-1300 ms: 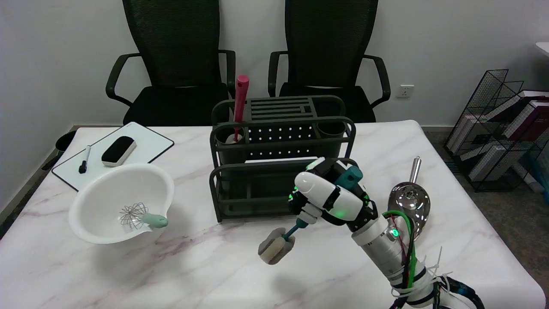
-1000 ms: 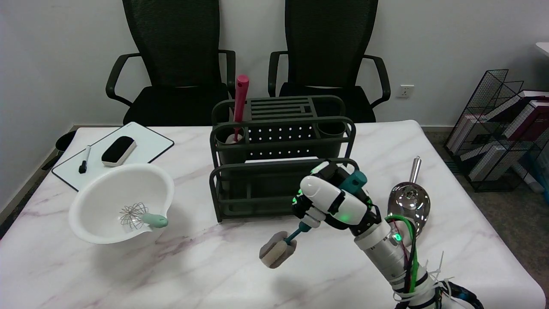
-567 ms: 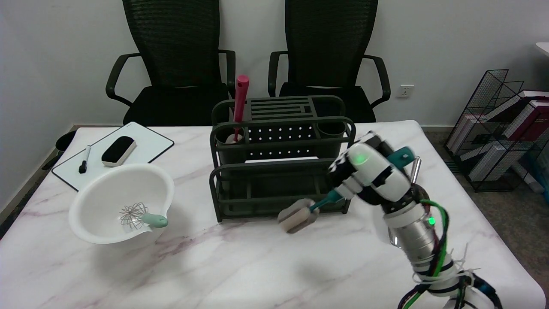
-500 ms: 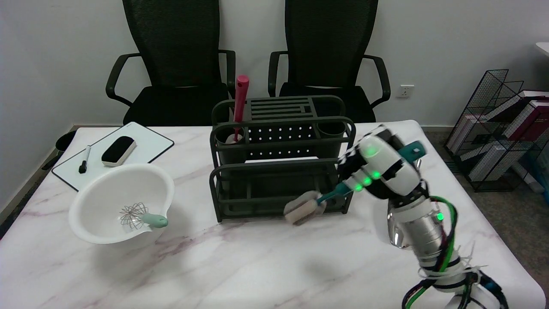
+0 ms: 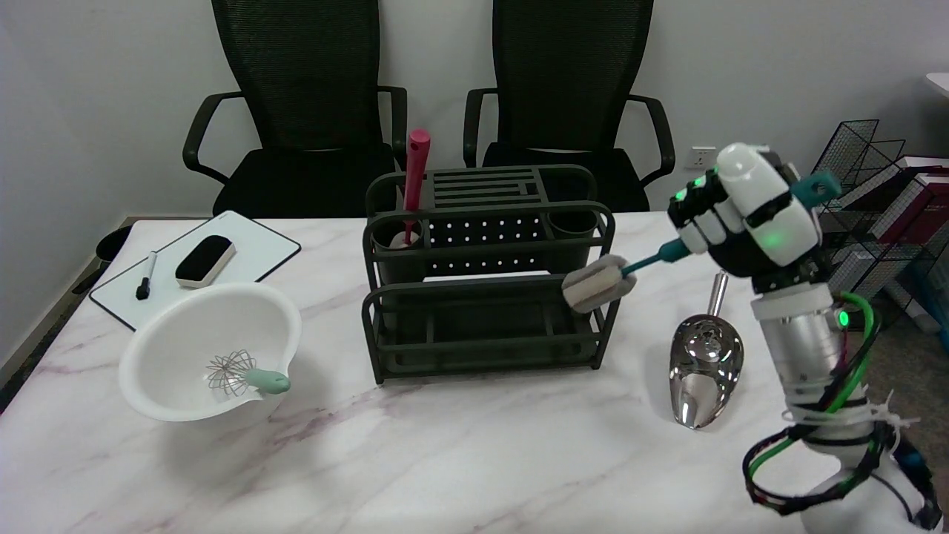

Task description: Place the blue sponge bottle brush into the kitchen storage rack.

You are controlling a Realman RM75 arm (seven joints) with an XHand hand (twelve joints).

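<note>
— Teal handle, grey sponge head: where is your bottle brush (image 5: pixel 630 268) just now?

— Your right hand (image 5: pixel 749 220) has its fingers wrapped round the handle, up in the air off the right end of the kitchen storage rack (image 5: pixel 485 271). You hold the brush tilted, with the sponge head down and to the left and the handle's end poking out past the hand at upper right.

— And the sponge head against the rack?

— It sits at the rack's front right corner, level with the upper front rail. Whether it touches the rail you cannot tell from this view.

— What else is on your worktop (image 5: pixel 415 452)?

— A shiny metal scoop (image 5: pixel 704 356) lies right of the rack, left of your forearm. A red-handled tool (image 5: pixel 413 178) stands upright in the rack's rear left cup. Left of the rack a white bowl (image 5: pixel 211 350) holds a small whisk (image 5: pixel 241 374); behind it lies a whiteboard (image 5: pixel 196 265) with an eraser (image 5: pixel 205 260) and a marker (image 5: pixel 145 276).
</note>
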